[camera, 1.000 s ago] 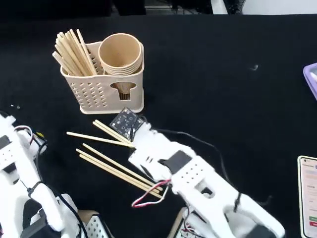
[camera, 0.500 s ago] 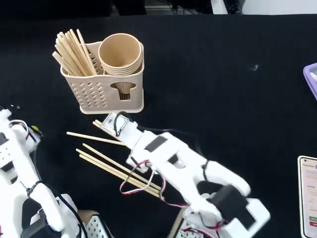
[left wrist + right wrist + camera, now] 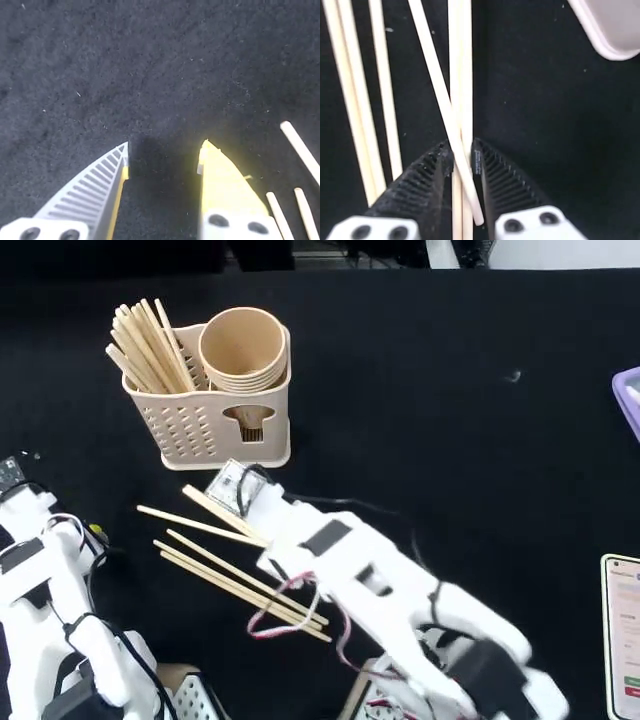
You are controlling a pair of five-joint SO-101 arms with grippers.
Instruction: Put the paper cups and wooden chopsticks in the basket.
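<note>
Right wrist view: the right gripper (image 3: pixel 462 150) has its black ribbed jaws pressed in on a crossed few pale wooden chopsticks (image 3: pixel 460 60). Their long axis runs straight ahead of the jaws. Other loose wooden sticks (image 3: pixel 385 90) lie roughly parallel just beside the gripper on the black cloth (image 3: pixel 545 125).

The perforated cream plastic basket (image 3: pixel 195 425) stands just beyond the fingertips and holds stacked tan paper cups (image 3: pixel 243 345) and a sheaf of sticks (image 3: pixel 150 345). The pinched sticks probably need tipping upright to clear its rim, and there is open room above.

The left gripper (image 3: pixel 162 152) is spread and empty, farther from the basket, with stick ends near it.
</note>
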